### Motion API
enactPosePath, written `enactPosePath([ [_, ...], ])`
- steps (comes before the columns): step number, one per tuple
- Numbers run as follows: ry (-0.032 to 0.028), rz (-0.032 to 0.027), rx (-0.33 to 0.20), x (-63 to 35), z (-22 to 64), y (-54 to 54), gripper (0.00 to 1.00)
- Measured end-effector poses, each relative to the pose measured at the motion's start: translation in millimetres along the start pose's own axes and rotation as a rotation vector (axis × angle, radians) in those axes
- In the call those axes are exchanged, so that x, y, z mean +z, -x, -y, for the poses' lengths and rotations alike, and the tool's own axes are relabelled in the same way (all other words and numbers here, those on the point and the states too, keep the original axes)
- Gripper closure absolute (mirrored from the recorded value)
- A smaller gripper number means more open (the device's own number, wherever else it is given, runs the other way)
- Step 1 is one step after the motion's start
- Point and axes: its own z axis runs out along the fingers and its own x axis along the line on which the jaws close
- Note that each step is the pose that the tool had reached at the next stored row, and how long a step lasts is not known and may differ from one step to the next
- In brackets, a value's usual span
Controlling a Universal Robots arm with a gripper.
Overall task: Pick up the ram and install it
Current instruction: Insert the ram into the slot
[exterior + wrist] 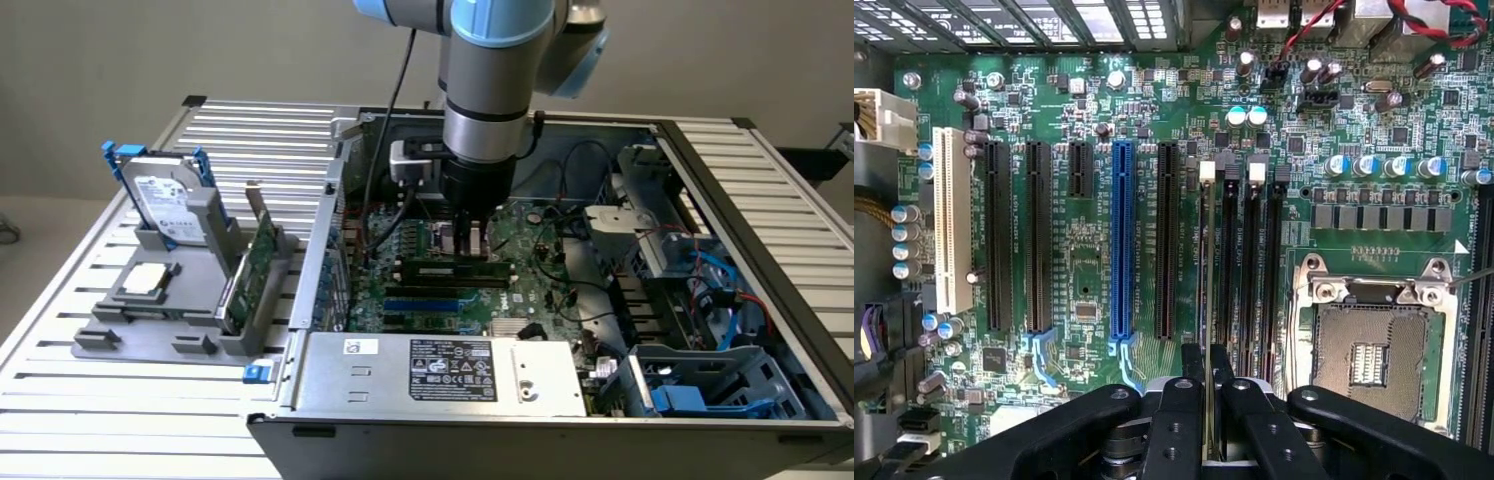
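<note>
Fingers (1176, 415) pinch the ram (1207, 280) edge-on, aligned along the memory slot (1200, 240) beneath them, so it can seat squarely

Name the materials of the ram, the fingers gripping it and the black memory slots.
The ram: a thin stiff strip seen edge-on, probably laminated circuit board. The fingers: matte black with screw holes; plastic or coated metal, cannot tell which. The memory slots: glossy black, apparently moulded plastic, with white end clips.
</note>
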Motion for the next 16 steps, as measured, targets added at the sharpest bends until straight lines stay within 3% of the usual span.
enactPosePath([
  [16, 0.0016, 0.0, -0.007, 0.8, 0.2, 0.1, 0.86],
])
